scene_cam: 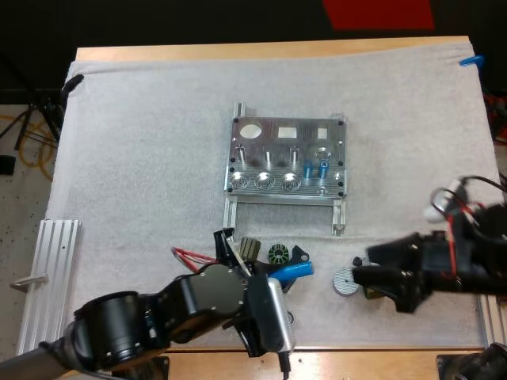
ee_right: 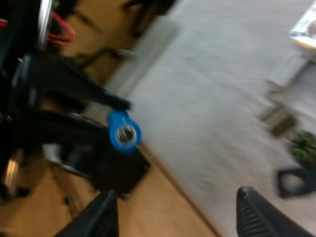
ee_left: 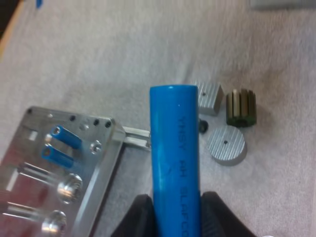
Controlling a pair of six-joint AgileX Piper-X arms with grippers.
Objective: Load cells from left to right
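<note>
- An aluminium rail [scene_cam: 49, 277] lay at the edge of the white mat [scene_cam: 142, 158], well off to the left of the left gripper [scene_cam: 291, 271].
- The left gripper was clamped on a blue cylinder [ee_left: 175, 158]. Its black fingers [ee_left: 142, 217] pressed the cylinder's near end from both sides, and the rest of the cylinder stuck out ahead of them.
- A ribbed dark part [scene_cam: 250, 247] and a ribbed green part [scene_cam: 277, 253] sat on the mat just beyond this gripper.
- The metal fixture [scene_cam: 285, 158] lay farther out over the mat, apart from both grippers. Two blue cells [scene_cam: 317, 168] stood side by side in its right half.
- Past the tip of the held cylinder were a grey square block [ee_left: 208, 96], another dark ribbed piece [ee_left: 241, 107] and a round grey disc [ee_left: 226, 144], close together.
- The disc lay between the two grippers, well below the tips of the right gripper [scene_cam: 358, 273]. They did not touch.
- The right gripper's fingers [ee_right: 101, 217] stood wide apart and held nothing. The end of the blue cylinder, held by the left gripper, faced it.
</note>
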